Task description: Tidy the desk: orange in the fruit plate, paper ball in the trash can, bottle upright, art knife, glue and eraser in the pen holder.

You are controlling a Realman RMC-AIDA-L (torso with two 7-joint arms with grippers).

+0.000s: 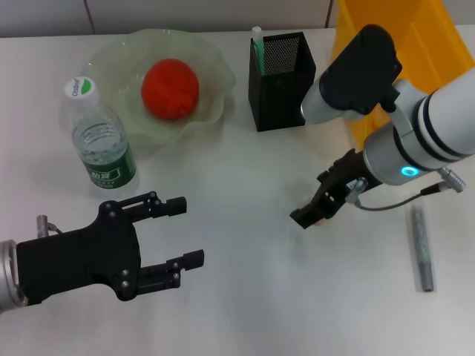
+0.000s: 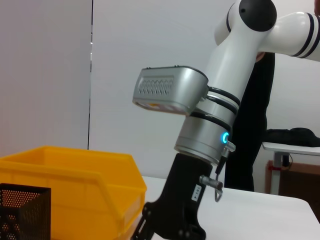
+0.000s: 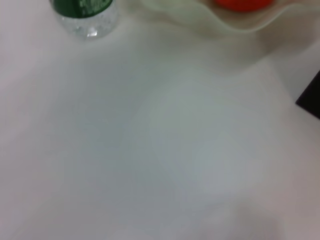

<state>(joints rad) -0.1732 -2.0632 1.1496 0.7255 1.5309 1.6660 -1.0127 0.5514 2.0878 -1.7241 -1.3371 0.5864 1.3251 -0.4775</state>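
The orange (image 1: 170, 89) lies in the pale-green fruit plate (image 1: 215, 63) at the back of the white desk (image 1: 245, 297). The bottle (image 1: 100, 141) stands upright to the left of the plate. The mint-green art knife (image 1: 258, 48) stands in the black mesh pen holder (image 1: 280, 74). The grey glue stick (image 1: 421, 246) lies flat on the desk at the right. My left gripper (image 1: 189, 233) is open and empty at the front left. My right gripper (image 1: 306, 216) hangs low over the middle of the desk, left of the glue. A small pale object shows partly beneath my right gripper's fingers.
The yellow trash can (image 1: 423, 30) stands at the back right, beside the pen holder; it also shows in the left wrist view (image 2: 70, 170). The right wrist view shows bare desk, the bottle's base (image 3: 85, 12) and the plate's rim (image 3: 225, 22).
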